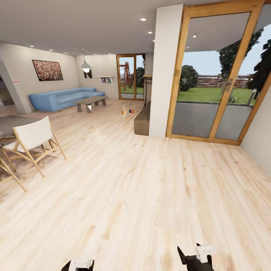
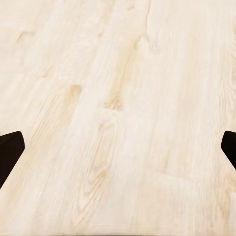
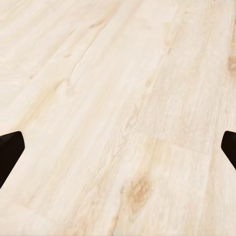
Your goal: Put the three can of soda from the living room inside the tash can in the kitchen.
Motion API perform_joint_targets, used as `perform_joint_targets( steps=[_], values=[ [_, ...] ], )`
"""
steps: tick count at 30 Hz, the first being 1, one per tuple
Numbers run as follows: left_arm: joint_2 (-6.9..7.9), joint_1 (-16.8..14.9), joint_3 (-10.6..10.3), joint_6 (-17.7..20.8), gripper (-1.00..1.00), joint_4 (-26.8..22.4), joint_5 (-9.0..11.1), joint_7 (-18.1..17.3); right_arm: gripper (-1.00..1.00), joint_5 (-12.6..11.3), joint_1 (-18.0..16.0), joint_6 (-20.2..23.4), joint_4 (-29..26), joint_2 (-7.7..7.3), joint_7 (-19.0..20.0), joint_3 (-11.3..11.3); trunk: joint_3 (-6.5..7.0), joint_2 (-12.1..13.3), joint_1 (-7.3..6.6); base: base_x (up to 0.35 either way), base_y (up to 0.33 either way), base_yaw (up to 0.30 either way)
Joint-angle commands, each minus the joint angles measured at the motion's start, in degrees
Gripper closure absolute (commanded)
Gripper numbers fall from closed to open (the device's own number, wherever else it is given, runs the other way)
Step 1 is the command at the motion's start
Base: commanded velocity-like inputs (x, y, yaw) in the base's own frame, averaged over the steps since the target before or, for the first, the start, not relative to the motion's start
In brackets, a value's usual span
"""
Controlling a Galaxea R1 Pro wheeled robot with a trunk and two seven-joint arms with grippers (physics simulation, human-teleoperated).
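I log three soda cans (image 1: 127,111) on floor right of the coffee table (image 1: 90,101); left gripper (image 2: 118,147) and right gripper (image 3: 118,147) jaws spread, empty.

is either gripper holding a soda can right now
No, both wrist views show the left gripper and right gripper with fingers spread over bare wood floor, and the soda cans stand far across the room.

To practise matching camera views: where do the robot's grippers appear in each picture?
Head view: left gripper and right gripper at the bottom edge.
Left wrist view: left gripper's dark fingertips at opposite edges, spread open.
Right wrist view: right gripper's fingertips likewise.
Shared landmark: the light wood floor.
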Motion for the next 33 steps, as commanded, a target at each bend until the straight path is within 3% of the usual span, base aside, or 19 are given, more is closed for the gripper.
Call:
perform_joint_targets(
  steps=[1, 33],
  values=[
    [0.0, 0.0, 0.0, 0.0, -1.0, 0.0, 0.0, 0.0, -1.0, 0.0, 0.0, 0.0, 0.0, 0.0, 0.0, 0.0, 0.0, 0.0, 0.0, 0.0, 0.0, 0.251],
    [0.0, 0.0, 0.0, 0.0, -1.0, 0.0, 0.0, 0.0, -1.0, 0.1, -0.1, 0.0, 1.0, 0.1, 0.0, 0.0, 0.0, 0.0, 0.0, 0.0, 0.0, 0.251]
  ],
)
